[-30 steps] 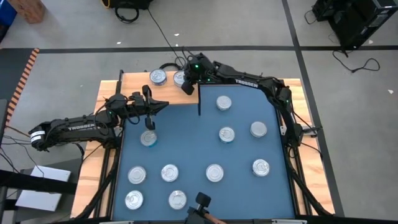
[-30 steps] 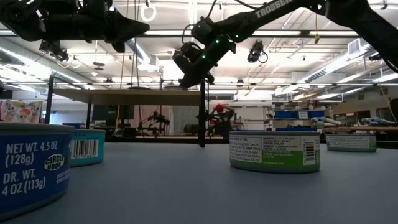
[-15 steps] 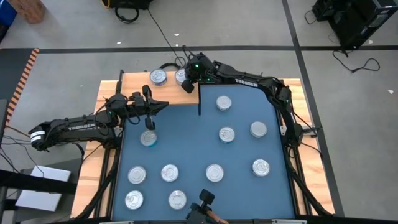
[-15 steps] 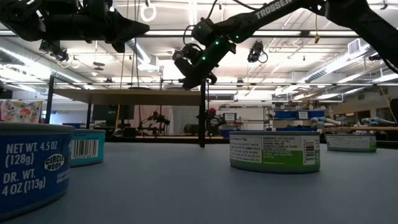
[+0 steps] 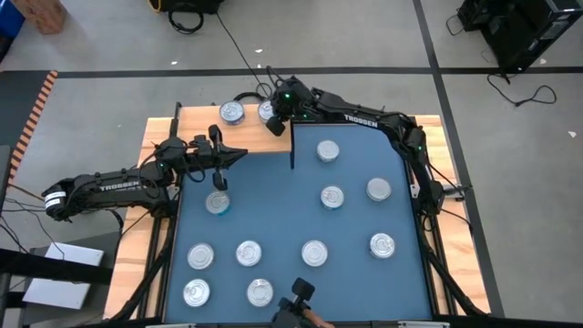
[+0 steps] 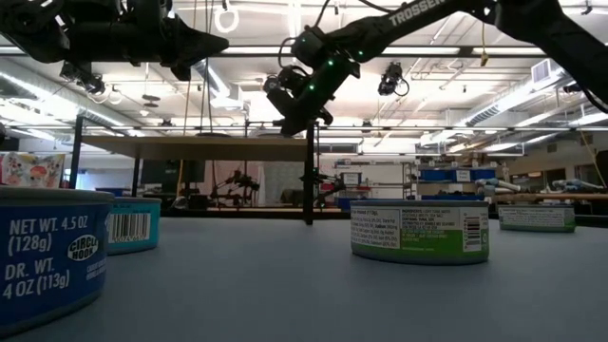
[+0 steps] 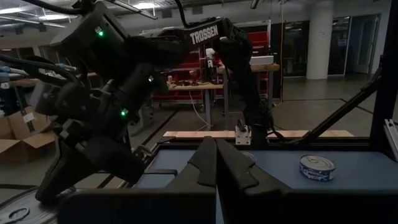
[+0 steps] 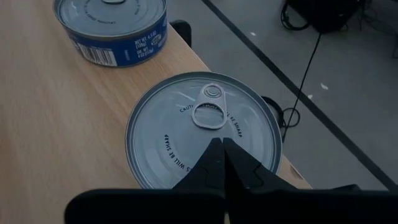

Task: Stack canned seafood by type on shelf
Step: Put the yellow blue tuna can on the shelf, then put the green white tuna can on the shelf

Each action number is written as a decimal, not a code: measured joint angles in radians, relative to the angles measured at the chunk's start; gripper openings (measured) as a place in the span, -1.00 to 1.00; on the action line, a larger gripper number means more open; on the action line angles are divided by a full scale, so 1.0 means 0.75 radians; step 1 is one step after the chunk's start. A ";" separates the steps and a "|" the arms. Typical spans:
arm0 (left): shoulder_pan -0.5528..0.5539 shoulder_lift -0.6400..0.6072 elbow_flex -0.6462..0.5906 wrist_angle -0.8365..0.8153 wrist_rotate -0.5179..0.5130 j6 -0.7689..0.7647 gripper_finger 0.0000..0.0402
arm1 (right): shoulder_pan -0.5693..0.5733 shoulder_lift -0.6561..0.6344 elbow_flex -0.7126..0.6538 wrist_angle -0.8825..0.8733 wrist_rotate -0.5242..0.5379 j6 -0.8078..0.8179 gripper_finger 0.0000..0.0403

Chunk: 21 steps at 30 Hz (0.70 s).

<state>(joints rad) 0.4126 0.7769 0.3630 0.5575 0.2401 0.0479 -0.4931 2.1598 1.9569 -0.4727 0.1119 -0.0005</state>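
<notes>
The shelf, a light wooden board on black legs, stands at the table's far left; in the low view the shelf shows edge-on. Two cans rest on it: a blue-labelled can and a can whose silvery pull-tab lid faces up. My right gripper is shut, slanting down over that lid. My left gripper is shut, level, at the shelf's near edge, holding nothing. Several cans stand on the blue tabletop. My right gripper's shut fingertips stand over the near part of the can's lid, slanting down from the table's right. Whether they touch the lid I cannot tell.
Loose cans spread over the blue tabletop, one can just near of my left gripper, others close to the low camera. A shelf leg stands mid-table. A dark mount sits at the near edge.
My right gripper has tipped a little over the can on the shelf, staying shut and in place. That can has shifted slightly; the other cans have kept still.
</notes>
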 joint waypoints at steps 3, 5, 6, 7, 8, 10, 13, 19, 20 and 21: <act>0.000 0.000 0.000 0.000 0.000 0.000 -1.00 | 0.000 0.002 0.022 -0.020 -0.001 -0.001 -1.00; 0.000 0.000 0.000 0.000 0.000 0.000 -1.00 | 0.000 0.002 0.024 -0.006 -0.001 -0.002 -1.00; 0.000 0.000 0.000 -0.001 0.000 0.000 -1.00 | 0.000 0.002 0.024 0.001 -0.001 -0.003 -0.99; 0.000 0.000 0.000 -0.001 0.000 0.000 -1.00 | 0.000 0.002 0.025 0.008 -0.004 -0.003 -0.98; 0.000 0.000 0.000 -0.001 0.000 0.000 -1.00 | 0.001 0.002 0.025 0.015 -0.010 -0.004 -0.96; 0.000 0.000 0.000 -0.001 0.000 0.000 -1.00 | 0.006 0.002 0.025 0.032 -0.012 -0.017 -0.93; 0.000 0.000 0.000 -0.002 0.000 0.000 -1.00 | 0.020 -0.006 0.026 0.046 -0.037 -0.070 -0.89; 0.000 0.000 0.000 -0.007 0.000 0.005 -1.00 | 0.086 -0.096 0.027 0.024 -0.240 -0.192 -0.97; 0.000 0.000 0.000 -0.009 0.000 0.005 -1.00 | 0.104 -0.116 0.029 0.023 -0.267 -0.206 -0.98; 0.000 0.000 0.000 -0.011 0.000 0.006 -1.00 | 0.128 -0.132 0.029 0.011 -0.279 -0.231 -0.97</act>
<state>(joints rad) 0.4126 0.7769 0.3630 0.5493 0.2401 0.0521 -0.3972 2.0605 1.9785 -0.4640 -0.0975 -0.1737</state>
